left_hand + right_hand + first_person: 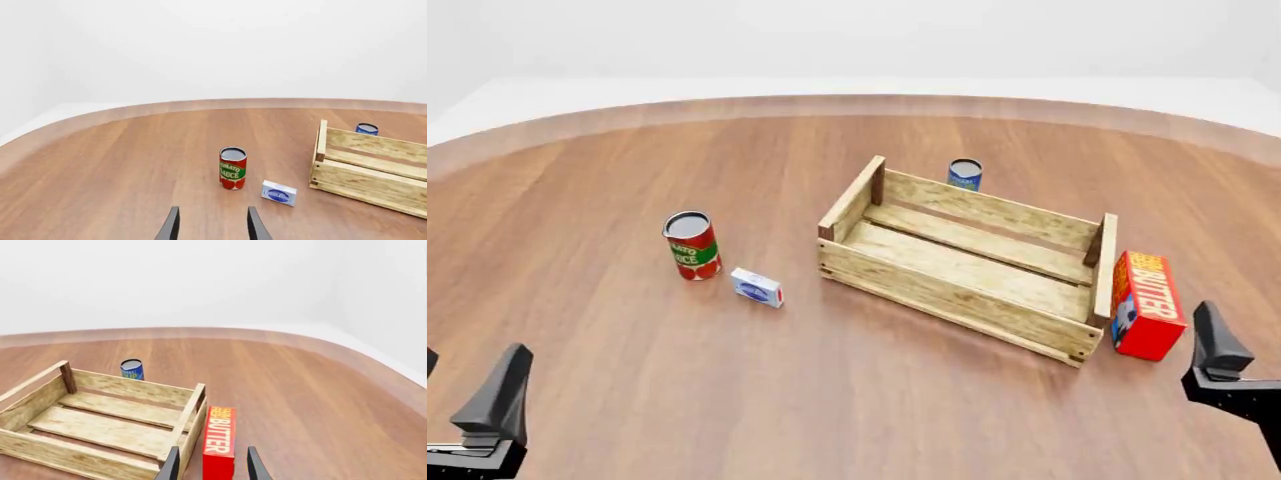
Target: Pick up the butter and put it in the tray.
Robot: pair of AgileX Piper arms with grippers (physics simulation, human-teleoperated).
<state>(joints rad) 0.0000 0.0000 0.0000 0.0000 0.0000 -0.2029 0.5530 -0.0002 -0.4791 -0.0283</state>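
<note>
Wood-grain table point(627, 330), slatted tray point(961, 262), boxy butter point(1145, 305)

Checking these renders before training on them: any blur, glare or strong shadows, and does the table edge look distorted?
Front view: sharp, flat even light, only faint shadows under the tray and butter, no glare. Left wrist view: tomato sauce can label crisp; the table rim bows strongly. Right wrist view: butter lettering legible, rim curved likewise.

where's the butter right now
In the front view the butter stands on the table at the right, just outside the tray's right end wall, close ahead of the open right gripper.
</note>
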